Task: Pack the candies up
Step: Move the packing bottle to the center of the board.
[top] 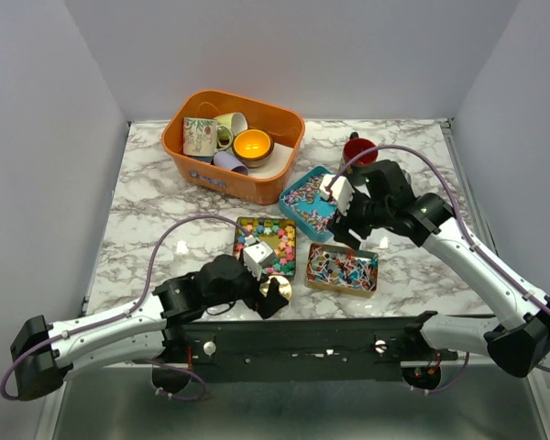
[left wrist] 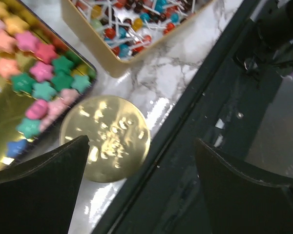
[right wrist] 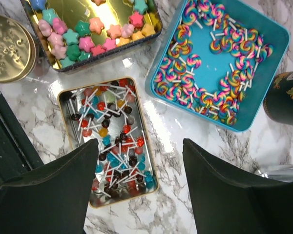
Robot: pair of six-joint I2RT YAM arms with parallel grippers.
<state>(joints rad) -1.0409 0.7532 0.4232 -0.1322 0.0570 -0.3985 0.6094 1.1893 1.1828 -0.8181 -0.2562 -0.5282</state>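
Near front edge of marble table point(top: 165, 211), candies point(top: 277, 249) lie sorted in 3 open tins point(top: 335, 287). Star pieces point(right wrist: 88, 34) centre; stick lollipops point(right wrist: 112, 141) to their right, tin's long axis left-right, sticks pointing all ways; swirl lollipops point(right wrist: 215, 73) behind, in teal tin point(right wrist: 271, 73) set diagonally. L gripper point(left wrist: 141, 156) spread wide over gold disc point(left wrist: 106, 137); R gripper point(right wrist: 140, 146) spread above stick lollipops, nothing btwn its fingers.

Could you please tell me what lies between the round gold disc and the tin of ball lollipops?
Only bare marble table: the left wrist view shows a clear strip between the gold disc and the lollipop tin.
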